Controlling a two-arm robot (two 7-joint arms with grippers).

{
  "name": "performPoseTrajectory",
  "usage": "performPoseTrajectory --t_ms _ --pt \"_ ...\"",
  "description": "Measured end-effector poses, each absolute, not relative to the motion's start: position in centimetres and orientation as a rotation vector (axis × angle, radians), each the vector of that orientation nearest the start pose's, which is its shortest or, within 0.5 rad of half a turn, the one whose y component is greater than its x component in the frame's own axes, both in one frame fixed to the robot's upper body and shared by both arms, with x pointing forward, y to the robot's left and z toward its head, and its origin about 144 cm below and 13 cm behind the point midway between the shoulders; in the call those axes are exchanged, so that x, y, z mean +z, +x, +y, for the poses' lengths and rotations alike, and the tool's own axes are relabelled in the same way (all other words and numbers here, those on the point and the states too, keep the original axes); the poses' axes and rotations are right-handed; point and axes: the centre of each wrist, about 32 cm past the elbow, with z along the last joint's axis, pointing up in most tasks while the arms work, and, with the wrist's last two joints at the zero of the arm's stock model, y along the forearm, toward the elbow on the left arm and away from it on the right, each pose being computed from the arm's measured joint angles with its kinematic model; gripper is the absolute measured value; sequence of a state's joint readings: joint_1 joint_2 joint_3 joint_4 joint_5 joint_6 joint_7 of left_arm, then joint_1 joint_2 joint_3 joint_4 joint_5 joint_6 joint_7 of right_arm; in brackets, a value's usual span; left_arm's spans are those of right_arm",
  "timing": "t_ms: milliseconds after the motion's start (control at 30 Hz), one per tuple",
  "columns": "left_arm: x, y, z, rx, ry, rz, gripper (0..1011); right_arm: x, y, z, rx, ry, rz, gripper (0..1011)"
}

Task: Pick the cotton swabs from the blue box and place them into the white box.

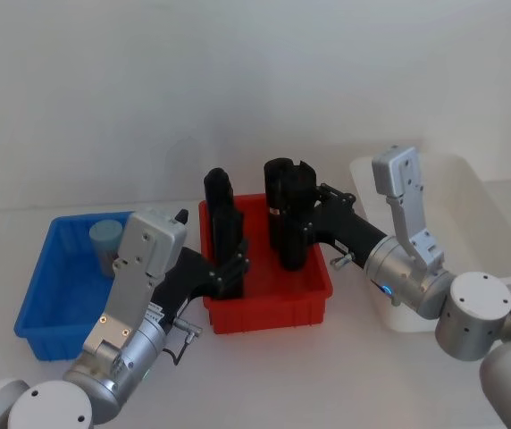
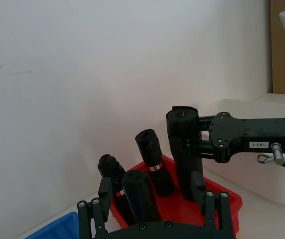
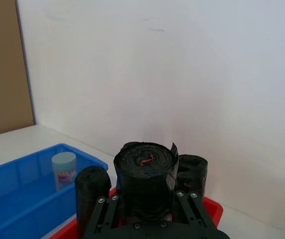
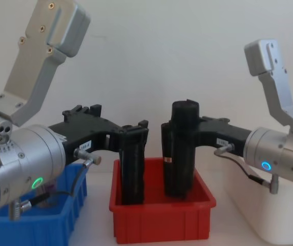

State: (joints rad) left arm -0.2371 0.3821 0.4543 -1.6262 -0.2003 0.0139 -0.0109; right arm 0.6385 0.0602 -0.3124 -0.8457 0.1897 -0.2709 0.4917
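One jar of cotton swabs with a pale teal lid stands at the back of the blue box on the left. The white box sits on the right. Both grippers are over the red bin between them, not over the blue box. My left gripper is open and straddles a black roll, with a gap on one side. My right gripper is shut on a tall black roll.
The red bin in the centre holds several upright black rolls. A white wall runs close behind the table. Bare table lies in front of the bins.
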Motion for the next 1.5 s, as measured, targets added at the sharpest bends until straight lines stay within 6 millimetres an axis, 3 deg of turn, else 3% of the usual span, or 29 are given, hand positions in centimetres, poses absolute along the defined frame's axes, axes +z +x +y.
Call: performPoseTrajectory --t_ms 800,1500 --pt "120.4 49.2 19.8 1.124 0.061 -0.268 1000 121.3 57.8 -21.3 -1.079 0.147 -0.25 451" --pt "120.4 49.2 19.8 1.124 0.061 -0.268 1000 122.0 56.0 -25.9 -1.285 0.077 -0.213 451"
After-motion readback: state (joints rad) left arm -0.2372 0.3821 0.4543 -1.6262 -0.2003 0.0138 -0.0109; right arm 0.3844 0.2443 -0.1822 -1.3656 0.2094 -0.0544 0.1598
